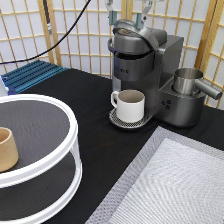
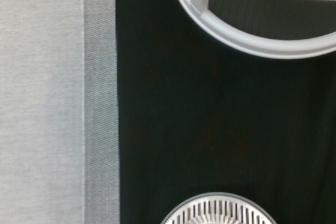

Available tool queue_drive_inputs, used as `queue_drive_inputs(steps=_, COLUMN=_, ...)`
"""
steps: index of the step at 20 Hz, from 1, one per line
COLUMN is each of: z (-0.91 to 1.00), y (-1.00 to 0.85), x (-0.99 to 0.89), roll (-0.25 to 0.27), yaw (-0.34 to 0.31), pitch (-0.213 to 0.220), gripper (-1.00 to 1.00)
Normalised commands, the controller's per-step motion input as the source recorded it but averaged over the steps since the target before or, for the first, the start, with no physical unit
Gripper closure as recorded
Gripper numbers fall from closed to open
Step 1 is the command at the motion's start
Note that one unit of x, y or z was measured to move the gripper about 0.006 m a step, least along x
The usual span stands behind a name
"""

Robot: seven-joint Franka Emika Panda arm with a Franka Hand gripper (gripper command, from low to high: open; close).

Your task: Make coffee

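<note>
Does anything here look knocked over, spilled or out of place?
Nothing stands out. The white mug sits upright on the drip tray under the coffee machine; the tan cup stands upright on the round white stand. No spills show on the black tablecloth. The gripper hangs above the table between the stand and the drip tray.

Glossy white mug [image 1: 129,104], matt black tablecloth [image 1: 95,110]

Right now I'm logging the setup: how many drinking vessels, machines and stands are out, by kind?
White handled mug on the drip tray: 1
Tan handleless cup: 1
Grey coffee machine: 1
Steel milk jug: 1
White two-tier round stand: 1
Total: 5
</note>
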Motion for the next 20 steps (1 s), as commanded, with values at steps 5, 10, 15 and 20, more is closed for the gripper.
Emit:
queue_drive_inputs(steps=5, z=-0.42, y=0.01, x=0.36, roll=-0.073, yaw=-0.011, pitch=0.057, gripper=-1.0)
queue_drive_inputs(steps=10, z=-0.27, y=0.21, x=0.31, roll=-0.086, yaw=-0.012, pitch=0.061, gripper=-1.0)
queue_drive_inputs(steps=15, z=-0.28, y=0.53, x=0.31, roll=-0.147, yaw=-0.025, pitch=0.045, gripper=-1.0)
queue_drive_inputs(steps=20, z=-0.62, y=0.31, x=0.24, roll=-0.111, yaw=-0.004, pitch=0.017, gripper=-1.0)
